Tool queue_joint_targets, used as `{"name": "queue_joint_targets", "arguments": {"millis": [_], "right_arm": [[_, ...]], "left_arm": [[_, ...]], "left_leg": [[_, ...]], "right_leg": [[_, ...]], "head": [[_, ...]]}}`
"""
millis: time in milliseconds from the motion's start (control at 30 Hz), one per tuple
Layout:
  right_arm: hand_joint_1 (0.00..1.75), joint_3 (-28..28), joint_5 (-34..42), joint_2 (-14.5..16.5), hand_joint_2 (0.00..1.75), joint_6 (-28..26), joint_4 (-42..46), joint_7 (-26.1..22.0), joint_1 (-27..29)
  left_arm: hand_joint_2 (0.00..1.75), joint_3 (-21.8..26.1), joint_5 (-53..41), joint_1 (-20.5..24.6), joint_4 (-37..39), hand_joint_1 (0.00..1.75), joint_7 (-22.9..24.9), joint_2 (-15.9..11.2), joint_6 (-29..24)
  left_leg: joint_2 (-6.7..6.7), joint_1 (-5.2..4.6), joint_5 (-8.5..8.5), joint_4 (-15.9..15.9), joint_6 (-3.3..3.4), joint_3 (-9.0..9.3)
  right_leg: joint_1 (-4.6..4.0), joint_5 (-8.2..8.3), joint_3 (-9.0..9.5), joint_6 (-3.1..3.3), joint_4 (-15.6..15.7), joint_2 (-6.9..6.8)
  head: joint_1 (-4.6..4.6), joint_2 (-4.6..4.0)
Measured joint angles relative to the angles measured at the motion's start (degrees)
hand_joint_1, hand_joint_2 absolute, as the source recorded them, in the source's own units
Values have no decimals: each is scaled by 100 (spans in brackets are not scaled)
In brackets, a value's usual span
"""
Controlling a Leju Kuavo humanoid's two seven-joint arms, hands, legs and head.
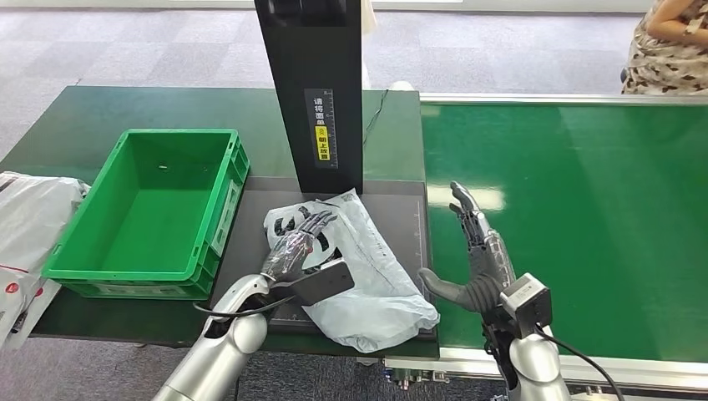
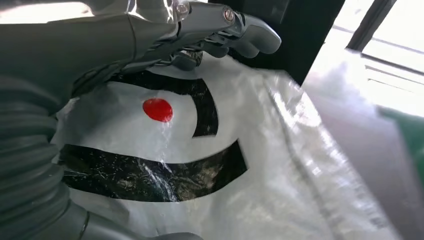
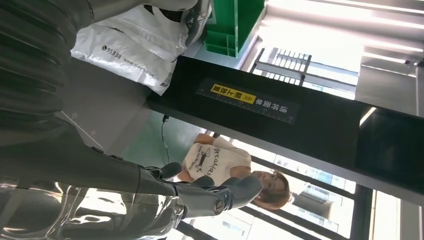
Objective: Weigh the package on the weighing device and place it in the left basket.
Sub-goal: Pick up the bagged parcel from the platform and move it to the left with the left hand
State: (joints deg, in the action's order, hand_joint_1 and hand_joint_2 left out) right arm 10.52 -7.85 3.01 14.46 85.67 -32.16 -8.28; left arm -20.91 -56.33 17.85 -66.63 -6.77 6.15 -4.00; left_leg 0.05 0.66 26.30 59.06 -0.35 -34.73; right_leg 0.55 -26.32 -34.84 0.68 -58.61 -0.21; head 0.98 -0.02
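Bright, even light — glare on the conveyor belt (image 1: pixel 576 209).

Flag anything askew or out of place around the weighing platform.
The package lies crooked on the dark weighing platform, its near end drooping past the front edge. The left hand moves open above it. More plastic bags sit left of the green basket, which is empty. Nothing looks spilled or damaged.

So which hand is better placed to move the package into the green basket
Left. The left hand is already just over the package, nearest the green basket. The right hand hovers open beside the scale platform, farther away.
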Motion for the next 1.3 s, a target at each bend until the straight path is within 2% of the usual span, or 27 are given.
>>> {"name": "queue_joint_targets", "arguments": {"millis": [33, 67, 167, 200, 533, 733, 833, 1067, 1233, 1300], "right_arm": [[0, -32, -23, 18, 175, 12, 12, 12, 11], [0, -64, -43, 36, 175, 22, 23, 23, 23], [0, -142, -54, 78, 175, 46, 46, 43, 52], [0, -159, -54, 86, 175, 53, 48, 44, 60], [0, -286, -58, 130, 175, 116, 153, 80, 239], [0, -366, -60, 138, 175, 144, 247, 89, 334], [0, -400, -61, 139, 175, 166, 284, 89, 374], [0, -444, -25, 139, 175, 167, 340, 75, 431], [0, -444, 73, 137, 175, 131, 329, 60, 403], [0, -437, 89, 137, 175, 80, 313, 51, 377]], "left_arm": [[175, -28, -120, 62, 105, 0, 72, -5, 51], [175, -43, -213, 115, 200, 8, 118, -10, 120], [175, -48, -332, 216, 401, 139, 149, -34, 338], [175, -48, -348, 231, 446, 175, 144, -45, 379], [175, -42, -243, 200, 481, 175, -127, -269, 350], [175, 76, 362, -119, 51, 175, -549, -430, -24], [175, 220, 628, -371, -324, 175, -894, -485, -552], [175, 637, 802, -912, -1518, 175, -1715, -567, -2164], [175, 921, 692, -1171, -2280, 175, -2119, -582, -3227], [175, 1135, 533, -1252, -2524, 175, -2337, -528, -3490]], "left_leg": [[0, 0, 0, 0, 0, 0], [0, 0, 0, 0, 0, 0], [0, 1, 1, -1, -1, 0], [0, 1, 1, -2, -1, 0], [0, 1, 1, -3, -1, 12], [2, 2, 1, -3, -1, 12], [4, 2, 1, -3, -2, 7], [3, 2, 2, -3, -2, -7], [3, 1, 2, -3, -2, -9], [3, 1, 2, -3, -2, -9]], "right_leg": [[0, 0, 0, 0, 0, 0], [0, 0, 0, 0, 0, 1], [0, -1, 0, 0, 0, 1], [0, -1, 1, 0, 0, 1], [-1, -1, 16, 0, -2, 0], [-1, -2, 14, 1, -3, 2], [-1, -2, 6, 1, -3, 6], [-1, -3, -6, 0, -2, 6], [-1, -3, -6, 0, -2, 5], [-1, -3, -6, 0, -2, 4]], "head": [[-1, 0], [-1, 0], [0, 0], [0, 0], [-1, 0], [0, 0], [0, 0], [0, 0], [0, 0], [-1, 0]]}}
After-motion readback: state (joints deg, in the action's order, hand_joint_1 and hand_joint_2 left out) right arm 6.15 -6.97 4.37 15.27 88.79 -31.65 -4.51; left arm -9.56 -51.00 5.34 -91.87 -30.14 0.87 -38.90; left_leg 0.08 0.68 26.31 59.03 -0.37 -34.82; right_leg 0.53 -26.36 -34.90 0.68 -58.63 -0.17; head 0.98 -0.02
